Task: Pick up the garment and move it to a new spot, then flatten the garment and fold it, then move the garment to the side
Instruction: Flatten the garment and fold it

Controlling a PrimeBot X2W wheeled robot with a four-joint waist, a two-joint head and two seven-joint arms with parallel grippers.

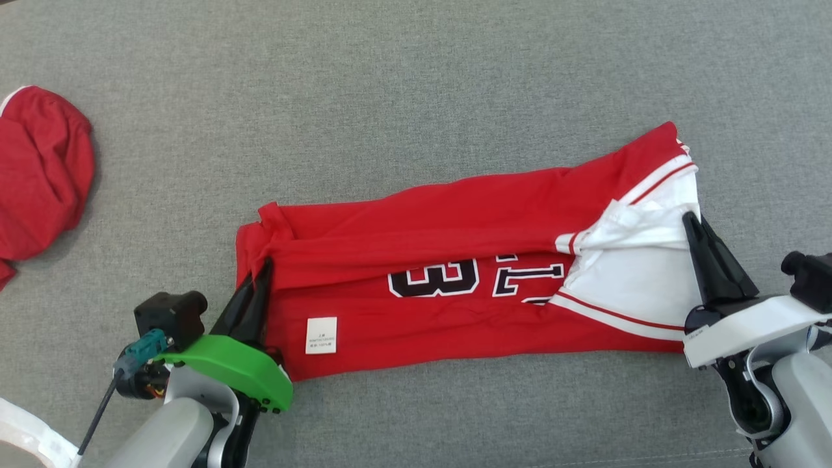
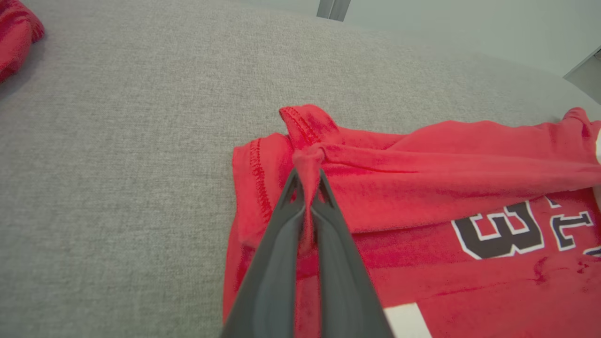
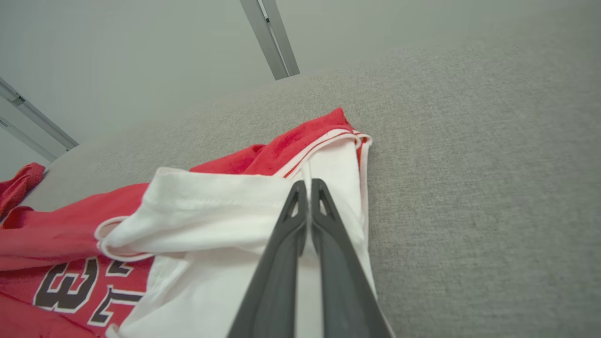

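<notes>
Far L: other red cloth (image 1: 39, 175) bunched on grey surface (image 1: 416, 78). L gripper (image 2: 307, 177) pinched tight on garment (image 1: 455, 260) at its red hem end. Garment lies mid-surface, top edge folded over, number showing. R gripper (image 3: 309, 185): fingers together, clamped on white sleeve end.

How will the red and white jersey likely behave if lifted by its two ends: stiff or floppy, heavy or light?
Probably floppy: the jersey bunches up where the left gripper pinches it, so its middle would likely sag. Probably light: the cloth looks thin, lying in soft folds near the right gripper. It may drag on the textured grey surface.
</notes>
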